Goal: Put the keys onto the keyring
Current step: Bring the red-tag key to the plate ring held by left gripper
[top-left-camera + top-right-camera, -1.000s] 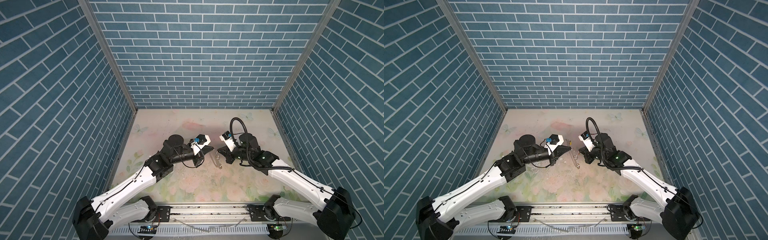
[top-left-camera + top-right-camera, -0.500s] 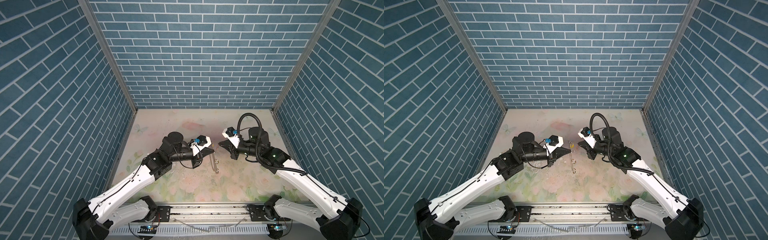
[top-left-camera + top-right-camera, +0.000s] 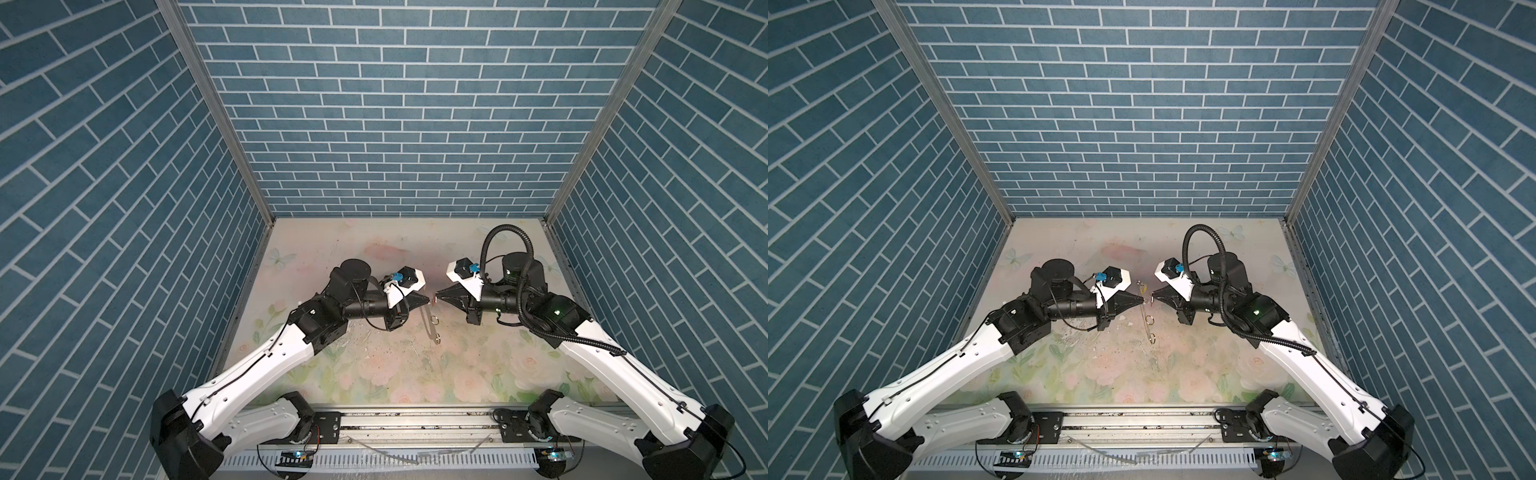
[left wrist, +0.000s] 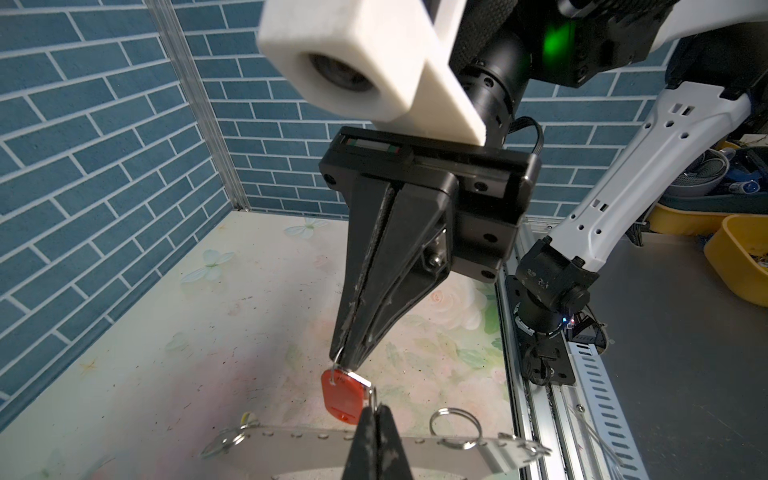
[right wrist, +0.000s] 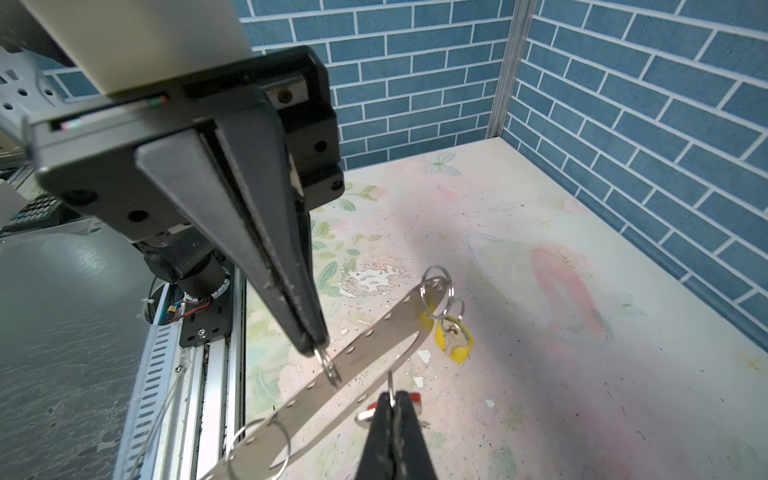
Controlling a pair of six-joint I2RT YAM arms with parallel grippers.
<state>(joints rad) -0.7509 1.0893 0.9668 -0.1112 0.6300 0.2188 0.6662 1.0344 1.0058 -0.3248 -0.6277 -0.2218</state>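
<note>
The left gripper [image 5: 314, 347] is clamping a silver ring [image 5: 330, 369] of the grey perforated strap keyring [image 5: 374, 340], steadying it. The right gripper [image 4: 344, 362] is clamping the red-tagged silver key [image 4: 343, 397] for threading.

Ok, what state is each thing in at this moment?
Left end effector: shut on one ring of the keyring.
Right end effector: shut on the red key's small ring.
Keyring: held by one ring, strap slanting.
Red key: dangling from the right end effector, not on the keyring.
Yellow key: attached, hanging from the keyring's end ring.
</note>
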